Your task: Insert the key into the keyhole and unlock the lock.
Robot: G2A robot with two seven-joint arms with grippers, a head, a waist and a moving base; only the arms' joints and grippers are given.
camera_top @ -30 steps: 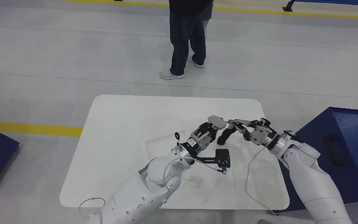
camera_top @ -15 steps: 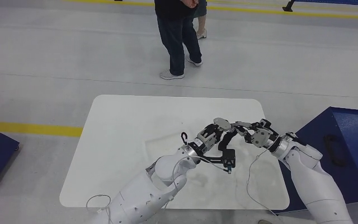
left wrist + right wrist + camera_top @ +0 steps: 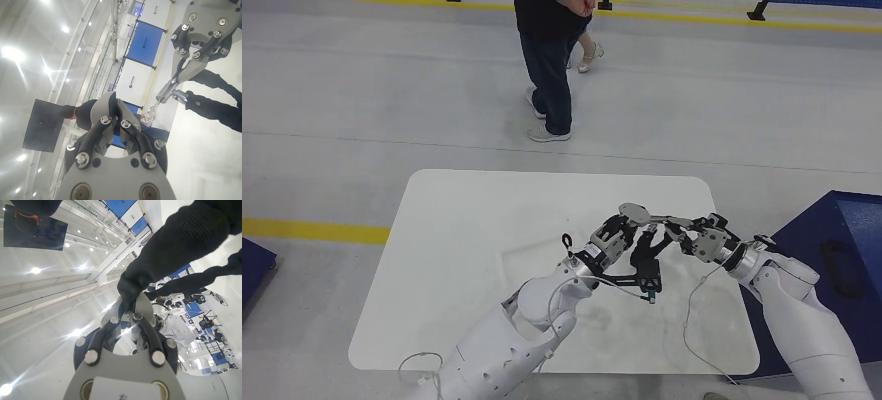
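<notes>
- Your left gripper [image 3: 115, 111] has its fingers pressed tight together on nothing.
- Your right gripper [image 3: 176, 80] is clenched on the silver lock [image 3: 167, 90], and a spare key [image 3: 150, 114] dangles from the key's ring.
- The lock [image 3: 211, 109], a black sleeved cable with a metal end, is held in your right gripper above the table [image 3: 462, 250]. The key sits in that metal end.
- Your left arm sits further in toward the right one than a second ago, while the grippers stay tip to tip. I judge the key is already in the keyhole, with no turn made yet.
- A white label [image 3: 124, 389] sits on the right gripper's base, its print cut off. Far behind, the white and blue panels [image 3: 135, 83] carry a logo.
</notes>
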